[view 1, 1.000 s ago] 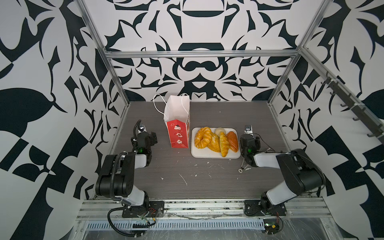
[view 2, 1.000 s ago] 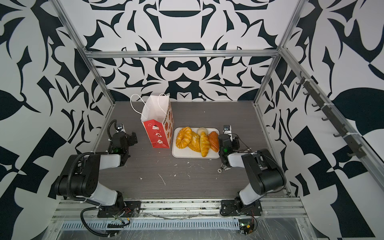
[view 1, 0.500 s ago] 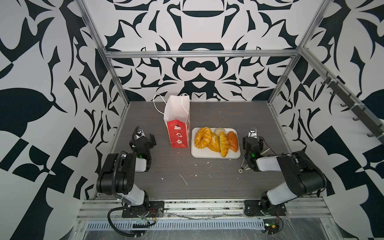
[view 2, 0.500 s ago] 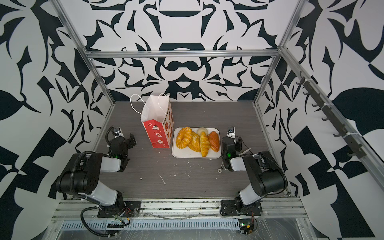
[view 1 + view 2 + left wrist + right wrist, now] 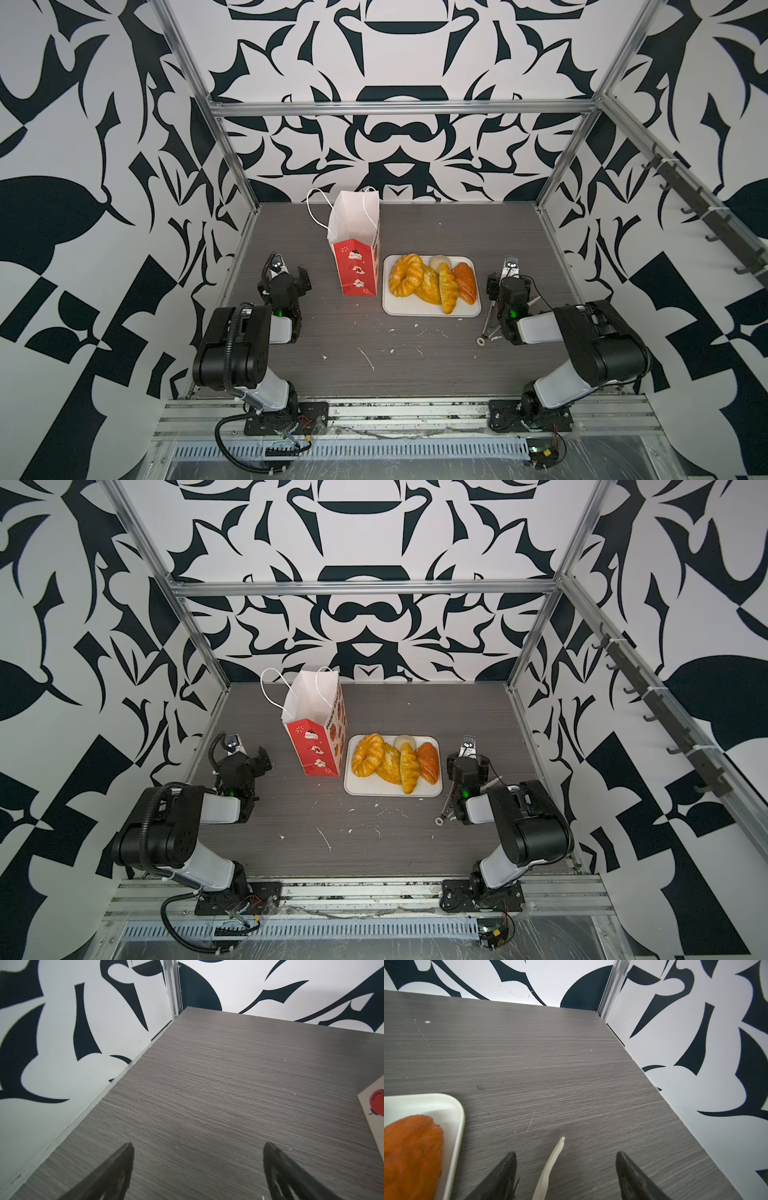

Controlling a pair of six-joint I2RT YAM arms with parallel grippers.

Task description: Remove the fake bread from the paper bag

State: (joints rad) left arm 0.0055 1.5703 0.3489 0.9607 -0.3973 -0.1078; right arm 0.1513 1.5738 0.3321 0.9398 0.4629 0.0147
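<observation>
The paper bag (image 5: 355, 249) (image 5: 316, 733) stands upright left of the white tray (image 5: 432, 312) (image 5: 390, 792); its red outside and white inside show, and its contents are hidden. Several pieces of fake bread lie on the tray: a twisted ring (image 5: 405, 275), a flaky piece (image 5: 428, 286), a croissant (image 5: 446, 291), an orange-brown loaf (image 5: 465, 283) (image 5: 411, 1151) and a pale bun (image 5: 439, 262). My left gripper (image 5: 289, 270) (image 5: 197, 1147) is open and empty, left of the bag. My right gripper (image 5: 502, 272) (image 5: 565, 1155) is open and empty, right of the tray.
A pale thin strip (image 5: 550, 1167) (image 5: 488, 324) lies on the table under my right gripper. White crumbs (image 5: 365, 357) are scattered over the front of the grey table. Patterned walls enclose the left, back and right sides. An edge of the bag (image 5: 372, 1118) shows in the left wrist view.
My right gripper's jaws have spread wider and it has drifted slightly right, away from the tray. The left gripper has shifted only a little. Bag and bread have not moved.
</observation>
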